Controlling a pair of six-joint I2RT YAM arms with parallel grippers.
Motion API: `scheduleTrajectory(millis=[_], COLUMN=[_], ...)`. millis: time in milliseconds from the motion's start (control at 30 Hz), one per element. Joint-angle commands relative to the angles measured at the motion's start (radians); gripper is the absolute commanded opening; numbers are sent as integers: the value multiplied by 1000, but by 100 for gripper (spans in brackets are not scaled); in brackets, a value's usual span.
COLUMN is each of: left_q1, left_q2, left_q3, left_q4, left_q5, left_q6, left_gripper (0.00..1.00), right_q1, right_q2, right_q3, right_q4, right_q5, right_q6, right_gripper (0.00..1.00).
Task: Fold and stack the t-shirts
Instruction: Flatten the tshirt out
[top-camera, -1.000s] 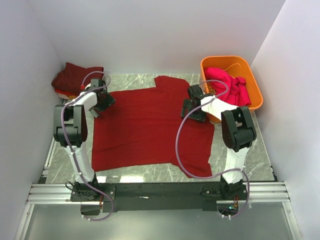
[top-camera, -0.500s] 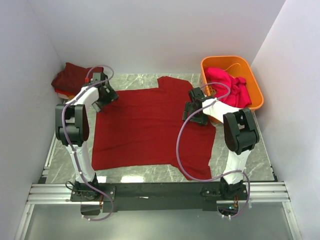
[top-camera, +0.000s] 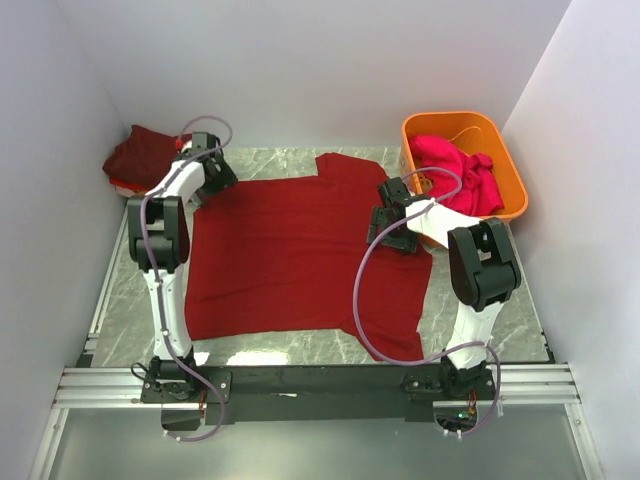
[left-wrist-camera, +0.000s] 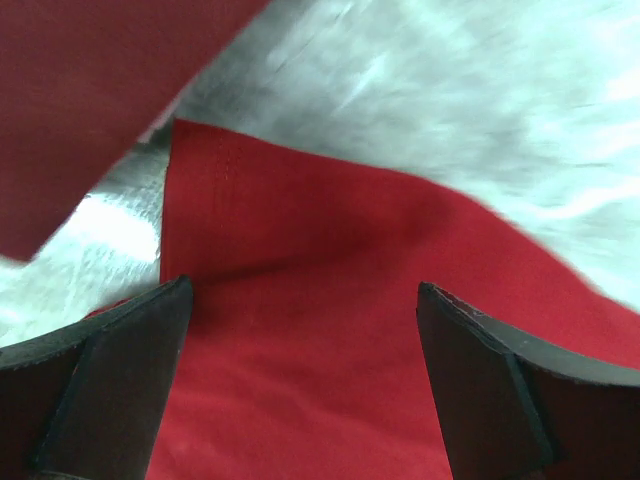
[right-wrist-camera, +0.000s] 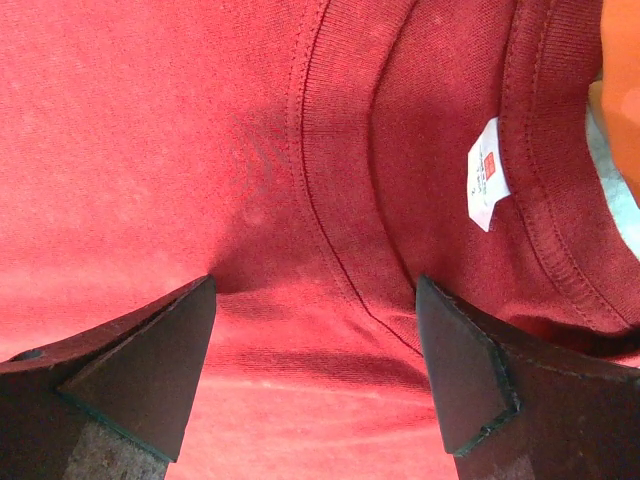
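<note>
A dark red t-shirt (top-camera: 300, 250) lies spread flat on the marble table. My left gripper (top-camera: 212, 178) is open over its far left corner; the left wrist view shows that corner (left-wrist-camera: 300, 300) between the open fingers. My right gripper (top-camera: 385, 222) is open over the shirt's collar at the right edge; the right wrist view shows the neckline and white label (right-wrist-camera: 487, 172). A folded maroon shirt (top-camera: 140, 158) sits at the far left. A magenta-pink shirt (top-camera: 455, 170) lies crumpled in the orange tub.
The orange plastic tub (top-camera: 505, 180) stands at the far right, close to my right arm. White walls enclose the table on three sides. Bare marble (top-camera: 130, 300) shows left of the shirt and along the near edge.
My left gripper has moved away from me, still at the shirt's far left corner. My right gripper shifted slightly right toward the collar.
</note>
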Motion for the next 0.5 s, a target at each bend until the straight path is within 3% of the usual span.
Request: scheduleTrajectory(millis=[0,233,467], left_q1=[3,3,3], left_q2=[37,123,296], left_q3=[28,62,306], left_q4=[24,43,-37], left_q5=[-8,18,39], left_q6=[33,40,57], left_gripper=[100,100,100], right_q1=[-7,-7,-8], right_q2=[-44,-60,-62], right_q3=[-17,-44,-44], right_q4=[-20,-4,-9], right_q5=[15,9,32], right_q6=[-6,-15,-19], right_gripper=[87,87,88])
